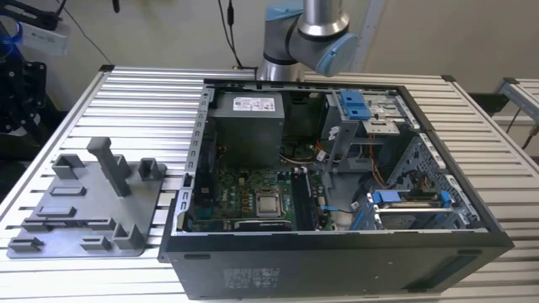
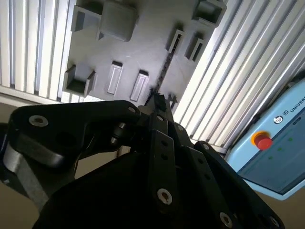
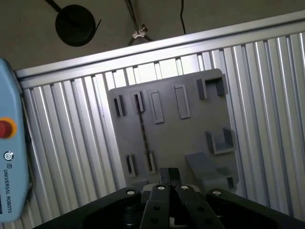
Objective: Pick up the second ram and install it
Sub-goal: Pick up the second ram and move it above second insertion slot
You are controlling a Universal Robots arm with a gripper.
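Underneath everything, slatted metal table [image 1: 143, 95], running out past the edges of the exterior view. On it, open computer case [image 1: 337, 255], its near wall blocking the lower strip of the board inside. Behind the case, robot arm [image 1: 313, 31], cut off at the top of the exterior view. To the exterior view's left of the case, grey fixture tray [image 1: 84, 208] with an upright post [image 1: 110, 165] and low slotted blocks.

From above in both wrist views, the tray again [image 3: 190, 129] [image 2: 143, 43], partly covered by black linkage. At the border of both wrist views, light-blue pendant [image 3: 12, 157] [image 2: 271, 152] with a red button, cropped.

Above the tray, gripper [image 3: 169, 175] [image 2: 158, 101], fingertips pressed together with nothing between them.

Standing on edge in the tray's slotted holders, second ram [image 3: 142, 128] [image 2: 163, 71], reduced to a thin dark line, with chips and label impossible to make out. Beneath the fingertips and apart from them, no contact visible. Near end just beside the fingertips in the first wrist view, hidden behind them in the second wrist view. Height gap impossible to judge.
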